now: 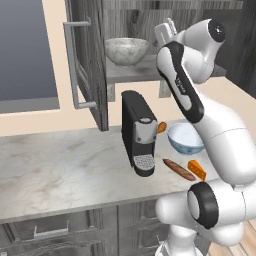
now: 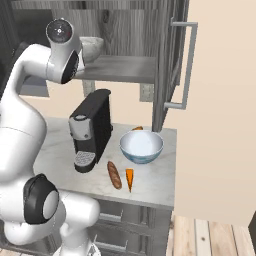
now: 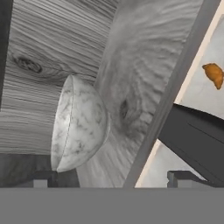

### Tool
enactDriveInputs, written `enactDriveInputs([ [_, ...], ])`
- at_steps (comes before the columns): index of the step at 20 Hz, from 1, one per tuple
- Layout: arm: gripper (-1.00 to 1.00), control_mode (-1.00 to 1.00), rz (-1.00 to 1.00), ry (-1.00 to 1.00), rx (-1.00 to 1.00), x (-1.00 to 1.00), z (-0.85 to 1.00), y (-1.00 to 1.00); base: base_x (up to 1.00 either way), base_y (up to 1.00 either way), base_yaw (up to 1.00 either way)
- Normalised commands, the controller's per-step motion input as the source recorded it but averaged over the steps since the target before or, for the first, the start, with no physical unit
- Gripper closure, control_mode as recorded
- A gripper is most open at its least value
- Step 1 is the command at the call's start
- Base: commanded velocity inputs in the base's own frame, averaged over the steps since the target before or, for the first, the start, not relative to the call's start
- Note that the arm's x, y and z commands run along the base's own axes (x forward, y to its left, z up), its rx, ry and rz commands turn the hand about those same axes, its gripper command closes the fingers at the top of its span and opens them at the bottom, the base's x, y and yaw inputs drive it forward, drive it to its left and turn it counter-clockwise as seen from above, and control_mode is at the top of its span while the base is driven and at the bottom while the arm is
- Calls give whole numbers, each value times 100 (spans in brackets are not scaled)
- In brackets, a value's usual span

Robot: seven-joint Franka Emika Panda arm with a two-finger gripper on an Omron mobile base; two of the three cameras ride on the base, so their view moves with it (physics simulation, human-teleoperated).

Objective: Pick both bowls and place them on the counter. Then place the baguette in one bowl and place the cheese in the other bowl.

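Left base view: an open cabinet door (image 1: 87,65), then the marbled bowl (image 1: 126,50) on the shelf (image 1: 131,74). Below, on the worktop (image 1: 65,165), come a coffee machine (image 1: 138,132), the baguette (image 1: 179,169), the blue bowl (image 1: 185,138) and the cheese (image 1: 197,169), baguette and cheese just in front of that bowl. An orange lump (image 1: 161,127) peeks from behind the machine. The right base view bares the blue bowl's whole rim. The hand view brings the marbled bowl close; the pincer (image 3: 111,178) stands released, its tips apart, grasping nothing.
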Motion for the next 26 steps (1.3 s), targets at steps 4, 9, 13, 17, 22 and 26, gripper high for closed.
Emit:
enactDriveInputs([
  [4,-100,-100,0,0,1,34,0,6,0,0,0],
  [9,-100,-100,0,0,0,28,0,10,0,0,0],
  [13,-100,-100,0,3,0,31,0,13,0,0,0],
  [17,-100,-100,0,5,0,33,0,13,0,0,0],
  [22,-100,-100,0,4,0,30,0,7,0,0,0],
  [26,-100,-100,1,2,0,27,-3,3,0,0,0],
])
